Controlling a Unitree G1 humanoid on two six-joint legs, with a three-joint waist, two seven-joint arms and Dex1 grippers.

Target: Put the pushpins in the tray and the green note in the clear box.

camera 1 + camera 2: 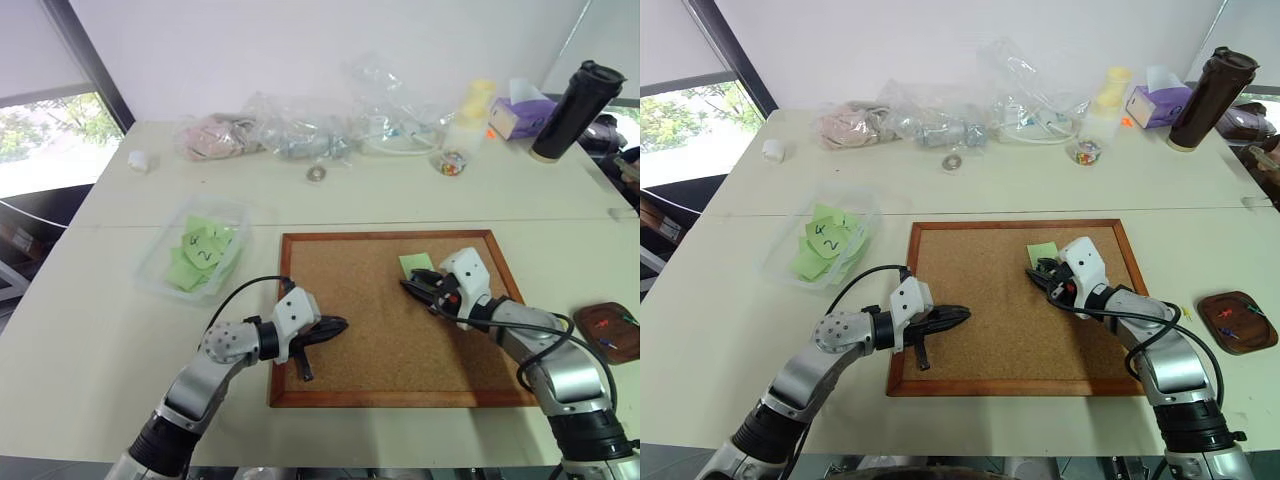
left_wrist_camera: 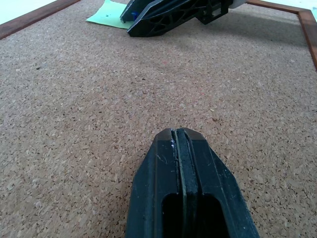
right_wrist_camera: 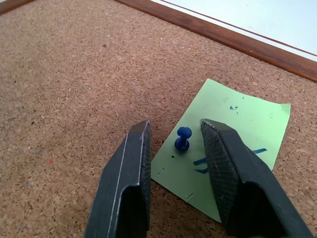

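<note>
one small blue pushpin (image 3: 183,139) left in light green square note (image 3: 228,139) near corkboard's (image 1: 350,330) far edge, unpinched between part-open right gripper (image 3: 174,148) fingers; left gripper (image 2: 178,144) shut, empty; some pins already in dark brown wooden tray (image 1: 1237,322)

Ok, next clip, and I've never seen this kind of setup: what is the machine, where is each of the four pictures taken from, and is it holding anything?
It is a humanoid robot with two arms, each ending in a two-fingered black gripper. The two wide pictures come from its head camera, looking down over a table. The two close-ups come from cameras on its wrists, looking along the fingers.

On the table lies a corkboard with a green note pinned to it by a blue pushpin. A clear box of green notes sits to the robot's left, and a small brown tray to its right.

The right gripper has its fingers on either side of the pushpin, with gaps showing, so nothing is gripped yet. The left gripper is shut, empty, over the bare cork.
</note>
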